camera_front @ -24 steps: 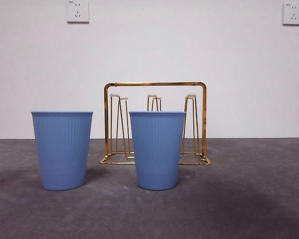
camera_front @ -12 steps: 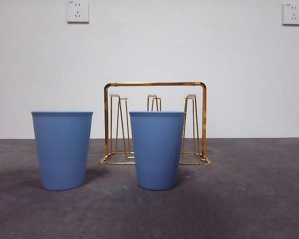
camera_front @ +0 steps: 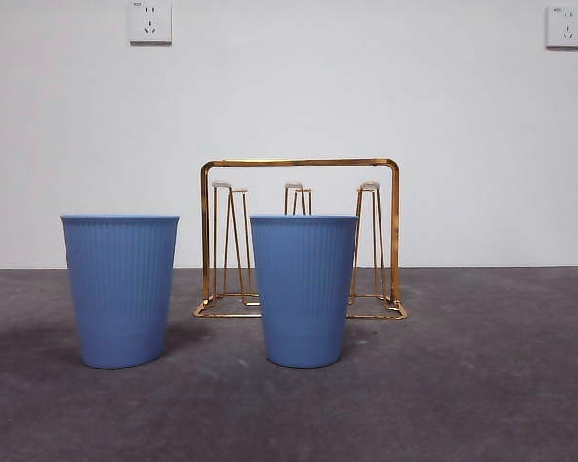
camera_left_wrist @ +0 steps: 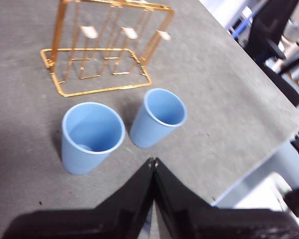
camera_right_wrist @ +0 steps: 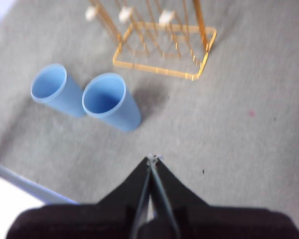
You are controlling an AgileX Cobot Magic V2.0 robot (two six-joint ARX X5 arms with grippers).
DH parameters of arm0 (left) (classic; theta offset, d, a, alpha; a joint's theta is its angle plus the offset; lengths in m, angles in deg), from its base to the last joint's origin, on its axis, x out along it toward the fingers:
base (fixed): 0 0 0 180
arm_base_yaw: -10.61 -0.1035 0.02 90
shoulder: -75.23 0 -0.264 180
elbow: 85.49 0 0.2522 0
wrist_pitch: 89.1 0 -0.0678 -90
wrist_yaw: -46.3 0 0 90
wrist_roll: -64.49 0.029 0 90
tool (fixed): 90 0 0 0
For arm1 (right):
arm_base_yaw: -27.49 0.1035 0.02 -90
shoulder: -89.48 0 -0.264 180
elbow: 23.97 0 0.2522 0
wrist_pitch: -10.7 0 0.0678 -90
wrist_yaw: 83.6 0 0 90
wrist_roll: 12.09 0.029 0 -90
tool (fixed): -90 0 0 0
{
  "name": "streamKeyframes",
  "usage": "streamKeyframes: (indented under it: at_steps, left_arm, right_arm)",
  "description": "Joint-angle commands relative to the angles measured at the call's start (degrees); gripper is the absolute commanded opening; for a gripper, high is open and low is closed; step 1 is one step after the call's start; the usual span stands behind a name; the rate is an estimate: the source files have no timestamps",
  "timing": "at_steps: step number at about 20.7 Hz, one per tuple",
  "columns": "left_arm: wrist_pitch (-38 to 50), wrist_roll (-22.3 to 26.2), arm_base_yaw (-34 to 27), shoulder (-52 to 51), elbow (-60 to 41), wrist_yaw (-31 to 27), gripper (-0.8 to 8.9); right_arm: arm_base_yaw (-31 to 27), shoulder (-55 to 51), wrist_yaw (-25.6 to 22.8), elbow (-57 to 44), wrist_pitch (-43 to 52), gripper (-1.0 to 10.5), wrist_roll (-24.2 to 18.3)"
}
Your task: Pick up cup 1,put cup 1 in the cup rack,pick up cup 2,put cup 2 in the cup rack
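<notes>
Two blue ribbed cups standing upright, mouths up, on a grey table point(camera_front: 482, 385), side by side and apart from one another: left cup point(camera_front: 120, 289) near the table's left part in the front view, right cup point(camera_front: 303, 289) near the middle. Gold wire cup rack point(camera_front: 301, 164) standing upright just behind the right cup, partly masked by it; rounded handle frame, thin hairpin pegs with pale tips and rectangular wire base all visible. No cup on any peg; both clear of the rack. White wall behind, with two wall sockets point(camera_front: 150, 21) high up. Left gripper point(camera_left_wrist: 153, 162) held above the table on the near side of the cups, jaws pressed together tip to tip, nothing between them; from its wrist camera, both cups seen from above with mouths showing, rack beyond them. Right gripper point(camera_right_wrist: 152, 159) likewise above bare table short of the cups, jaws closed against each other at the tips, grasping nothing; same two cups and rack beyond. Neither gripper touching a cup or the rack. Neither arm visible in the front view.
</notes>
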Motion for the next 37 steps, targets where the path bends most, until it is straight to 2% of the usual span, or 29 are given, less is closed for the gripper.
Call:
streamKeyframes:
  at_steps: [1, 5, 6, 7, 9, 10, 12, 14, 19, 21, 24, 27, 29, 31, 37]
  left_arm:
    - [-0.9, 2.0, 1.0, 1.0, 2.1, 0.2, -0.06]
    - [-1.6, 2.0, 1.8, 2.5, 5.0, 0.3, 0.07]
    - [-1.6, 2.0, 1.8, 2.8, 5.5, 0.3, 0.62]
    - [-1.6, 2.0, 1.8, 3.0, 6.0, 0.3, 2.23]
    - [-1.6, 1.8, 1.9, 3.4, 6.7, 0.3, 6.9]
    - [-1.5, 1.8, 2.0, 3.6, 6.8, 0.8, 7.36]
    - [-1.2, 0.9, 2.4, 4.1, 6.8, 4.6, 7.32]
    - [-0.4, 0.7, 3.0, 4.8, 6.8, 7.5, 7.32]
    - [3.3, -1.9, 5.5, 6.6, 6.9, 11.5, 7.31]
    - [4.4, -2.5, 6.5, 7.4, 6.9, 12.3, 7.31]
    - [4.9, -2.5, 7.9, 8.6, 7.1, 12.3, 7.31]
    - [5.0, -2.5, 9.1, 9.6, 7.1, 12.3, 7.31]
    - [5.3, -2.5, 9.8, 10.1, 7.1, 12.3, 7.31]
    - [5.3, -2.5, 10.5, 10.4, 7.1, 12.3, 7.31]
    - [6.6, -3.9, 11.6, 10.4, 7.1, 12.3, 7.23]
  right_arm:
    - [0.7, 0.7, 0.6, 1.0, -0.5, -0.1, -1.7]
    - [2.3, 1.3, 1.1, 1.0, -0.5, 0.1, -1.7]
    - [2.7, 1.3, 1.1, 1.0, -0.3, 0.5, -1.7]
    - [3.1, 1.4, 1.1, 1.0, 0.0, 1.5, -1.7]
    - [3.7, 1.7, 2.6, 1.0, 1.5, 4.3, -0.6]
    - [4.0, 2.2, 4.7, 1.0, 2.2, 5.5, -0.1]
    - [4.4, 3.5, 8.6, 1.0, 3.3, 5.7, 0.6]
    - [5.4, 5.4, 10.6, 1.0, 5.1, 5.7, 1.8]
    - [12.9, 12.8, 9.4, 1.0, 12.3, 5.7, 8.7]
    - [18.2, 16.7, 4.8, 1.1, 16.5, 5.6, 11.2]
    - [26.4, 23.9, -6.6, 1.2, 22.8, 5.6, 15.2]
    - [31.6, 32.5, -16.3, 3.3, 25.0, 5.6, 15.7]
    - [33.9, 38.4, -21.3, 6.0, 24.8, 5.0, 15.6]
    - [34.8, 43.5, -23.3, 8.8, 24.5, 5.0, 15.6]
    - [35.5, 54.6, -24.1, 11.0, 23.6, 4.9, 15.9]
